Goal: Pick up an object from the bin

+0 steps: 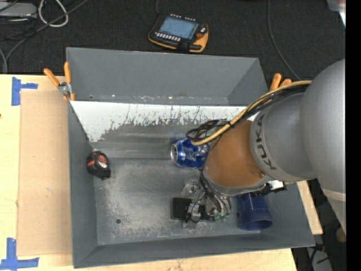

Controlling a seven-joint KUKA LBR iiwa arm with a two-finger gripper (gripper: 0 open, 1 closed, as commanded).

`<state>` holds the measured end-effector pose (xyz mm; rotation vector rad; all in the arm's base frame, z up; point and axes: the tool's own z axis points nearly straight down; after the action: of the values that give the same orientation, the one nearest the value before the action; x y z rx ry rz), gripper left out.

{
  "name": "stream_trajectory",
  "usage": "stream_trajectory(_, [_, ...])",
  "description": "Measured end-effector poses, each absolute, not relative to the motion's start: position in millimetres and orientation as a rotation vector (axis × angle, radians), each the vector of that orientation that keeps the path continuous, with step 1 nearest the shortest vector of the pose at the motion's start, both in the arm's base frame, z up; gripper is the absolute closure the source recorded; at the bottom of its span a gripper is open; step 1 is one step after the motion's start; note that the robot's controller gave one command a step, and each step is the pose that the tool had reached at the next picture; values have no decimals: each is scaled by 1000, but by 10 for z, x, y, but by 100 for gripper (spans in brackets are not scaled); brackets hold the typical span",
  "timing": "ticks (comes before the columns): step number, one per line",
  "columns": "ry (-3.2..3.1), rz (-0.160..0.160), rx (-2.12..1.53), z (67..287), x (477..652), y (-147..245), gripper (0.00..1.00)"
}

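Counting four loose things across the grey bin: one black-and-red gadget right against the left wall, one crushed blue can mid-bin, one small black block just beside the low gripper, spread or closed impossible to tell, one blue cup crowding the right wall.

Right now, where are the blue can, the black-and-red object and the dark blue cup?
Blue can (186, 153): camera view, on its dented side.
Black-and-red object (98, 165): camera view, on its top face.
Dark blue cup (255, 212): camera view, on its side wall.
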<state>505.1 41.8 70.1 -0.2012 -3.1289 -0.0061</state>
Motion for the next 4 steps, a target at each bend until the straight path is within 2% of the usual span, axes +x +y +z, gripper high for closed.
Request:
stream_trajectory(1, [-3125, -6, -197, 834, 5039, 418, 100])
stream_trajectory(3, [-3123, -7, -192, 1248, 5033, 415, 100])
stream_trajectory(4, [-3125, -8, -190, 1334, 5035, 415, 100])
